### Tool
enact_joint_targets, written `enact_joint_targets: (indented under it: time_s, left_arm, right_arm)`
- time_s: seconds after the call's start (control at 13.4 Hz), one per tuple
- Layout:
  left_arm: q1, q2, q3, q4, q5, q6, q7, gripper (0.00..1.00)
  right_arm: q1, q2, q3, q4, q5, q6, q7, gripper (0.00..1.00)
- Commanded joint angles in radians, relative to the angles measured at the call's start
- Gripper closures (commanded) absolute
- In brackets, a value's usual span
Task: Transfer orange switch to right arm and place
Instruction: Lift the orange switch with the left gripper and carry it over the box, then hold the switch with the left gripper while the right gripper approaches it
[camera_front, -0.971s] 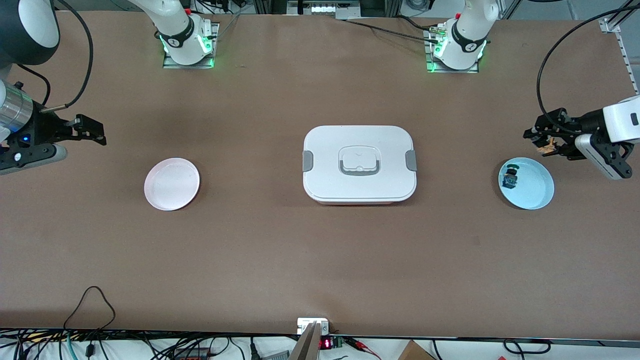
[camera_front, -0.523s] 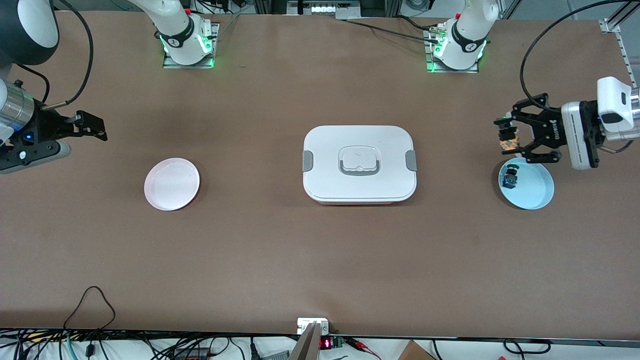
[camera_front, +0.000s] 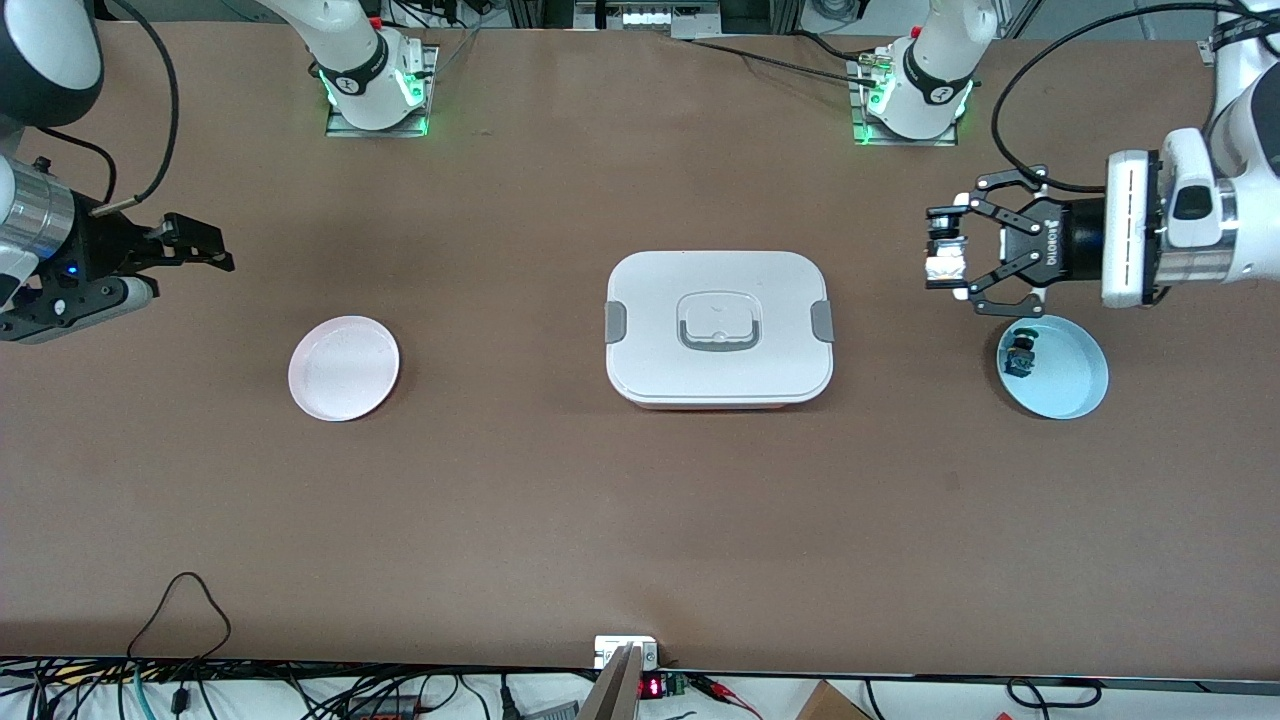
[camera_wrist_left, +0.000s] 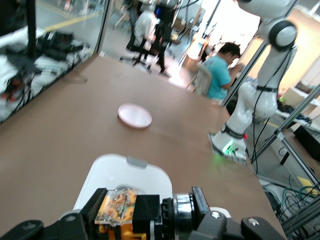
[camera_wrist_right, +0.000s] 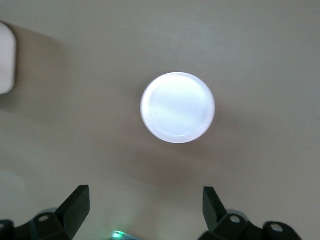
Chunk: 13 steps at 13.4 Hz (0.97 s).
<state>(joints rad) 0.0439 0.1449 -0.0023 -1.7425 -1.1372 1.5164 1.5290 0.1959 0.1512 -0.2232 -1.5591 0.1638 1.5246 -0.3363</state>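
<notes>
L gripper (camera_front: 945, 258): right side of frame, in the air over bare table between white box (camera_front: 718, 328) and blue plate (camera_front: 1072, 372), clamped on orange switch (camera_wrist_left: 119, 210).
R gripper (camera_front: 205, 252): left edge of frame, above pink plate (camera_front: 343, 367), jaws apart, nothing in them.
Room: bare brown table (camera_front: 600, 520) between box and pink plate.

Pink plate (camera_front: 343, 367), blue plate (camera_front: 1070, 375), white box (camera_front: 718, 328), brown table (camera_front: 600, 500).

front view: high, faces both arm bases, whole table (camera_front: 640, 520)
left wrist view: high, slanting down across the table
right wrist view: straight down, close
shared: pink plate (camera_front: 344, 368) (camera_wrist_left: 135, 116) (camera_wrist_right: 178, 107)
</notes>
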Motion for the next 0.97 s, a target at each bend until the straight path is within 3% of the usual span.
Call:
enact_joint_targets:
  time_s: [0.0, 0.15, 0.37, 0.75, 0.9]
  left_arm:
    - [-0.041, 0.039, 0.005, -0.054, -0.119, -0.009, 0.129, 1.0]
    - [-0.059, 0.057, -0.007, -0.058, -0.124, -0.015, 0.146, 1.0]
    - [-0.085, 0.071, -0.024, -0.068, -0.15, -0.027, 0.146, 1.0]
    - [-0.148, 0.142, -0.024, -0.075, -0.257, -0.019, 0.233, 1.0]
    - [-0.167, 0.176, -0.024, -0.081, -0.318, -0.018, 0.301, 1.0]
  right_arm:
    - [-0.038, 0.004, 0.004, -0.025, 0.091, -0.017, -0.059, 0.0]
    - [-0.053, 0.004, 0.004, -0.058, 0.191, -0.021, -0.058, 0.0]
    - [-0.075, -0.001, 0.004, -0.156, 0.415, -0.024, -0.056, 0.0]
    - [-0.105, 0.01, 0.004, -0.372, 0.904, -0.053, -0.153, 0.0]
    - [-0.107, 0.051, 0.004, -0.432, 1.114, -0.127, -0.194, 0.0]
